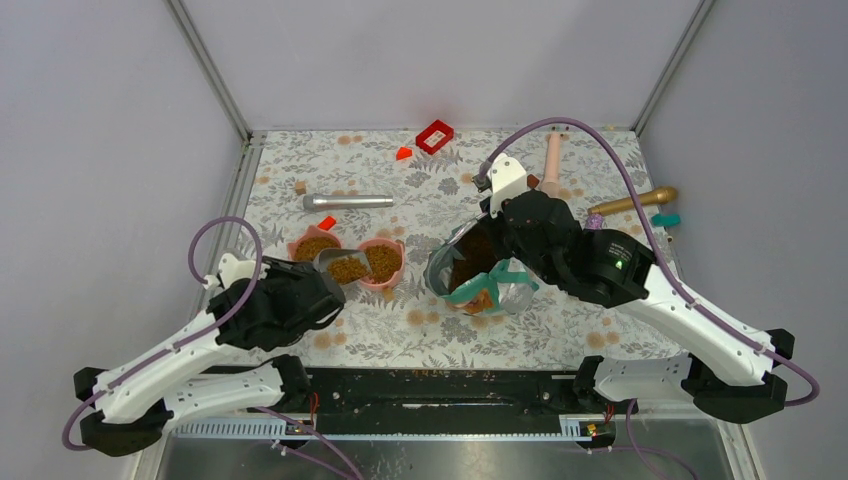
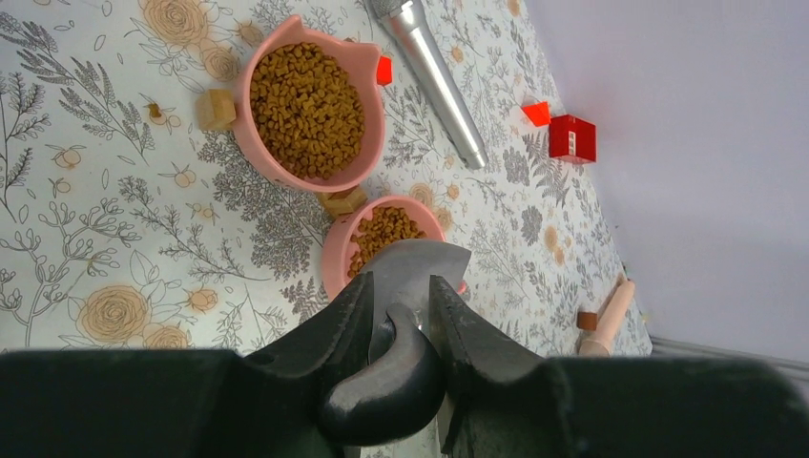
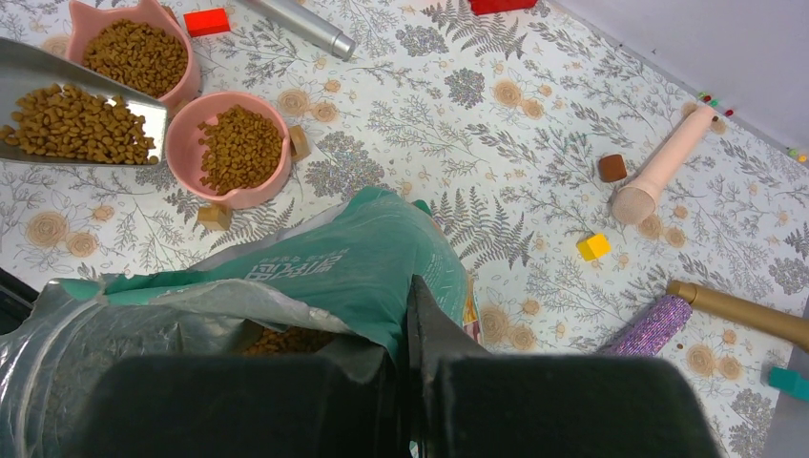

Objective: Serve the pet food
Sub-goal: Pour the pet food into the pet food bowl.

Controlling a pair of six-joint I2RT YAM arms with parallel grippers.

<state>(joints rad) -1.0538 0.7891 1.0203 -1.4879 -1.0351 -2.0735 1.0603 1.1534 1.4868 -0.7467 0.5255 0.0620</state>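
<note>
Two pink bowls [image 2: 246, 124] [image 2: 336, 258] at centre left of the overhead view. One metal scoop [image 2: 420, 262]. One teal pouch [image 3: 353, 258]. Three red pieces [image 1: 435, 136] [image 1: 403, 153] [image 1: 326, 223] toward the top. At least four wooden cubes [image 3: 299, 141] [image 3: 214, 217] [image 2: 217, 108] [image 2: 342, 201]. One silver cylinder on the left. One each on the right: beige peg [image 1: 551, 158], gold wand [image 1: 632, 204], yellow cube [image 3: 593, 246], brown block [image 3: 611, 167], teal block [image 1: 666, 220].

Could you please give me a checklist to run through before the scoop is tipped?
1. The left gripper is shut on the scoop: ok.
2. The kibble sits in the scoop with none spilling: ok.
3. The scoop's lip is squarely over the less full pink bowl: cannot tell.
4. That bowl has room left: ok.
5. The right gripper is shut on the pouch edge: ok.
</note>
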